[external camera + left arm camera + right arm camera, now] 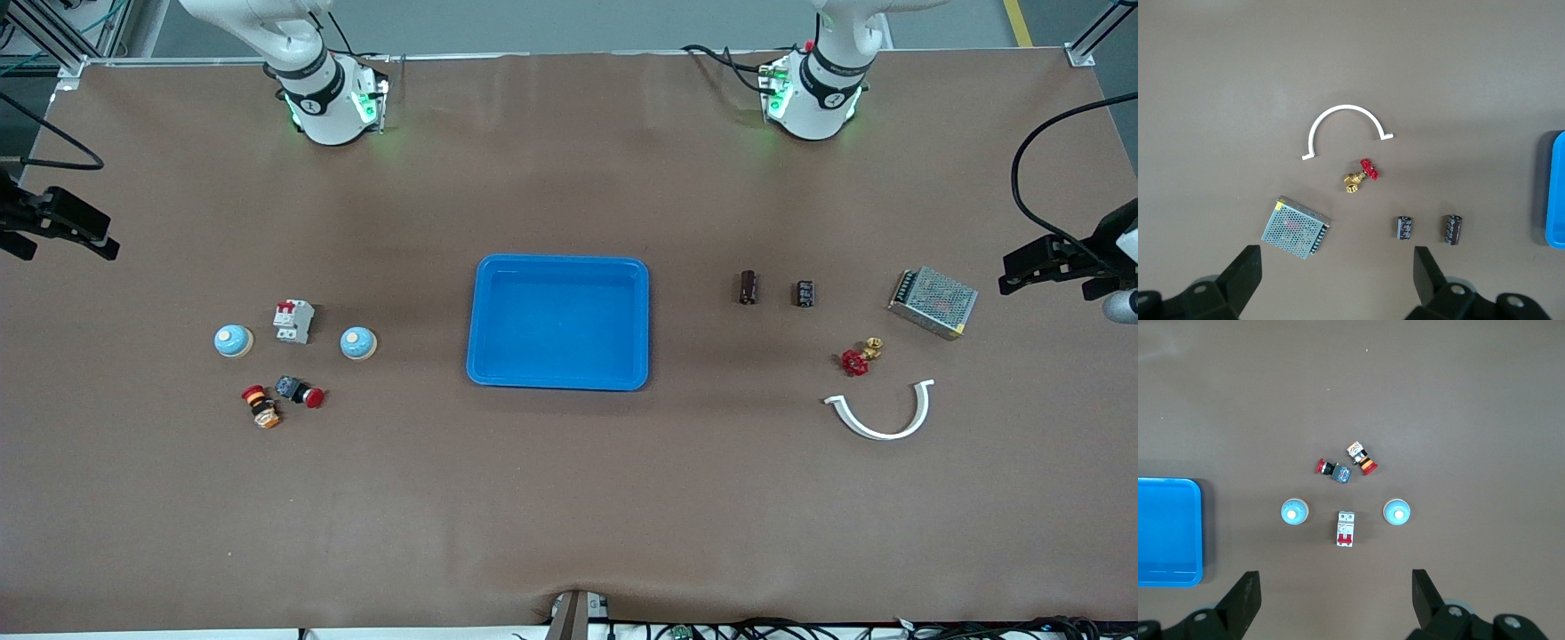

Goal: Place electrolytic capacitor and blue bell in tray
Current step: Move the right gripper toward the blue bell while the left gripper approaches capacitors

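Capacitors first: there are two of them, a brownish capacitor point(749, 287) and a darker capacitor point(805, 293), lying side by side toward the left arm's end of the table, between the tray point(558, 377) in the middle and a metal mesh box point(933, 302). Both lie with their long axes running roughly toward the front camera. Two blue bells sit at the right arm's end, one bell point(358, 343) nearer the tray and the outer bell point(234, 340) closer to the table's edge, with a white breaker point(293, 321) between them. So the split looks obvious to me: left arm for a capacitor, right arm for a bell. The left gripper point(1335, 280) hangs high over its end of the table, jaws spread wide with nothing in them, and both capacitors show just off one fingertip in its wrist view. The right gripper point(1335, 600) is just as wide and empty, up over the bells' patch. Tray's got nothing in it yet, so nothing's started. Other clutter: a red-handled valve point(859, 357), a white curved clip point(882, 415), and two red push buttons point(283, 398).
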Robot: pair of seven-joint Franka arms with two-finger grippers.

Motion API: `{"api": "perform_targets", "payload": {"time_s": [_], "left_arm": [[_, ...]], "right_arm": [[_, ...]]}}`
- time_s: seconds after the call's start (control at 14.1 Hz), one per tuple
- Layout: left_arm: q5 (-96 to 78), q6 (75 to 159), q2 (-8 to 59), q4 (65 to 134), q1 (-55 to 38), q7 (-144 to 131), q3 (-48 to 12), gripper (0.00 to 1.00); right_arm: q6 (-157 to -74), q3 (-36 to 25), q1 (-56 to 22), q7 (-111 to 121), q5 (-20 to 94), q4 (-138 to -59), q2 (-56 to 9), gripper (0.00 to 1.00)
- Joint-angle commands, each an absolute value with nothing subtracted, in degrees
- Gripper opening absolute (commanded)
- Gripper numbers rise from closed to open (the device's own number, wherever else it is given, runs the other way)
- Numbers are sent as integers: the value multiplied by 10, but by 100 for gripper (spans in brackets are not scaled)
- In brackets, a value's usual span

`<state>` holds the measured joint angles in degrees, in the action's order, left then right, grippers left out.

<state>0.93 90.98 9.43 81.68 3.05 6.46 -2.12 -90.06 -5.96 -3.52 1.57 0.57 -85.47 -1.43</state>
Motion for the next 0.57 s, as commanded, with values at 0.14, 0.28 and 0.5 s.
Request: {"api": "perform_targets", "payload": {"time_s": [0.14,0.28,0.5], "left_arm": [[17,907,97,809,31,61,-22,100],[18,907,96,808,29,61,-23,100],[11,905,93,809,27,46,-25,100]], "right_arm": [[-901,-60,-38,13,6,-861,-8,100],[-902,-61,-38,13,5,-861,-8,100],[-903,-61,-36,13,4,-864,-15,100]]}}
